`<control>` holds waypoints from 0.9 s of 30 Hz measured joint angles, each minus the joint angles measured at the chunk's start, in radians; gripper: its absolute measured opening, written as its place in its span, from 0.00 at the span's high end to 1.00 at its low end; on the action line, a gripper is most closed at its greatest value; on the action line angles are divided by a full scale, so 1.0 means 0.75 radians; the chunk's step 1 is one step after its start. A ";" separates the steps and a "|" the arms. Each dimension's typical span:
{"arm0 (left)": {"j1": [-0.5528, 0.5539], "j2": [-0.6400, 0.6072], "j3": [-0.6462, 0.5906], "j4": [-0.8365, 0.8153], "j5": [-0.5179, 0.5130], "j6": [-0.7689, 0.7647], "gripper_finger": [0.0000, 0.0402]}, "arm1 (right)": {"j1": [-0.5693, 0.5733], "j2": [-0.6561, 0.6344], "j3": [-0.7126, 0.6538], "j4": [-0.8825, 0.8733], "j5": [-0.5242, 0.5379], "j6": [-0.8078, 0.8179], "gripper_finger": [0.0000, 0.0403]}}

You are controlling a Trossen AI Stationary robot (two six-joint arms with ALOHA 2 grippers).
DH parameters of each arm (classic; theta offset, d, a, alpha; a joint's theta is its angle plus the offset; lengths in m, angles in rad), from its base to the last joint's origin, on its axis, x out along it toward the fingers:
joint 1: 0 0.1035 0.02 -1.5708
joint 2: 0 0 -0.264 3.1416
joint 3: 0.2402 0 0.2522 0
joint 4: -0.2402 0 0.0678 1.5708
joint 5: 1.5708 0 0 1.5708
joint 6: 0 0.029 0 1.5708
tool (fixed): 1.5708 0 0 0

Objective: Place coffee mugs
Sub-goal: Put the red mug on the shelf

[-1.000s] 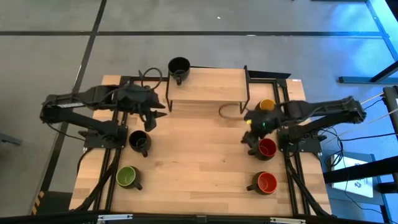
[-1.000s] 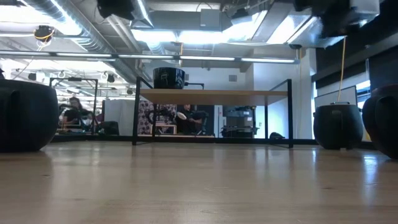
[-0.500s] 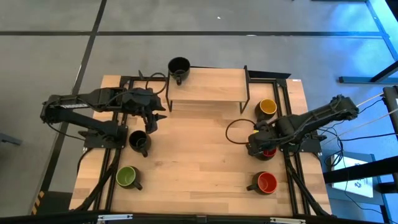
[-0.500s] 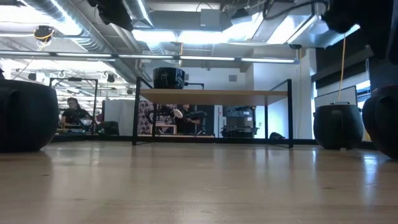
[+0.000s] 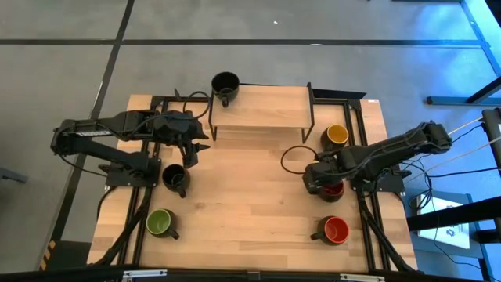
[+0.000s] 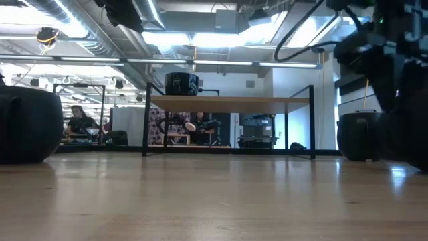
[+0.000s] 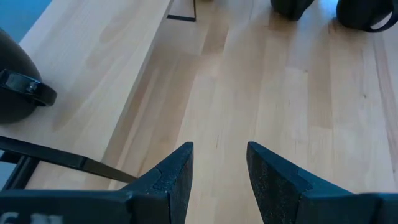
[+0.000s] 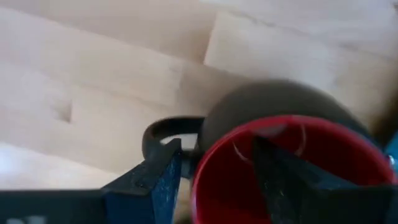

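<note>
Dark red mug [image 8: 283, 155] rim between my right gripper [image 8: 217, 171] fingers, one inside; jaws parted. My left gripper [image 7: 217, 171] waits, jaws parted, empty.

Light wooden plank table [image 5: 243, 204] with a small raised wooden shelf on black metal legs [image 5: 262, 107] at its far edge, bearing one black-lined mug [image 5: 225, 84]. Directly on the tabletop: black-lined mug [image 5: 175, 178], green-lined mug [image 5: 160, 223], yellow-lined mug [image 5: 337, 135], dark-red-lined mug [image 5: 335, 190], orange-red-lined mug [image 5: 334, 230].
</note>
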 joint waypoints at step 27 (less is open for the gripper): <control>0.000 0.000 0.001 -0.001 -0.001 -0.006 0.64 | 0.002 0.027 -0.007 0.644 0.001 -0.872 0.99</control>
